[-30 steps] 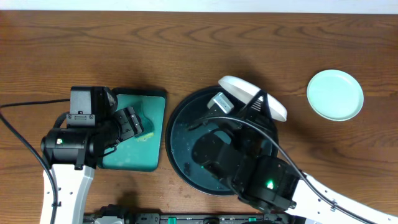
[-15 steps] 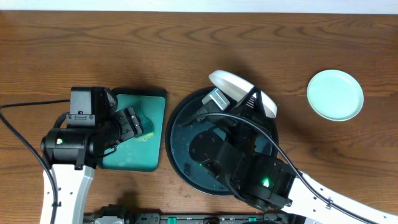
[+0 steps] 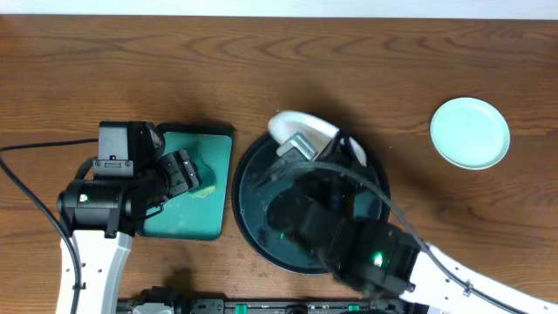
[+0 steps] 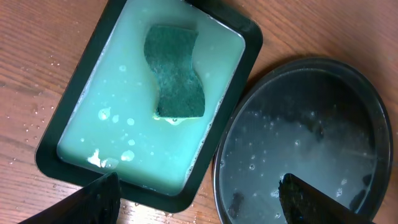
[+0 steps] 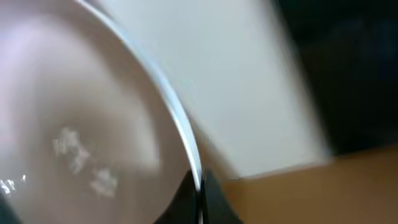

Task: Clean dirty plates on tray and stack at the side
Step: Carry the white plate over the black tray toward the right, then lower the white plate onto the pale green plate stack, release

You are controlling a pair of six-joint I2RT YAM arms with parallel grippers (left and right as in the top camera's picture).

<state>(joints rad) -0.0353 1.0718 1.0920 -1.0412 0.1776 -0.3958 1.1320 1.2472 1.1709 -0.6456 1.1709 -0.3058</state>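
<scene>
My right gripper (image 5: 200, 186) is shut on the rim of the white plate (image 5: 74, 124), which shows water drops. In the overhead view it (image 3: 307, 145) holds this plate (image 3: 295, 126) tilted over the far rim of the round black tray (image 3: 253, 205), which holds water. One mint green plate (image 3: 470, 132) lies on the table at the far right. No other mint plate is in view. My left gripper (image 4: 199, 202) is open and empty, hovering over the teal tray. It also shows in the overhead view (image 3: 183, 170).
A teal rectangular tray (image 4: 74, 112) of soapy liquid holds a green sponge (image 4: 175, 71); it sits just left of the black tray, seen from overhead too (image 3: 214, 144). Water drops dot the wooden table (image 3: 131, 61) beside it.
My right gripper has carried the white plate leftward along the far rim of the black tray. The left arm has not moved.
</scene>
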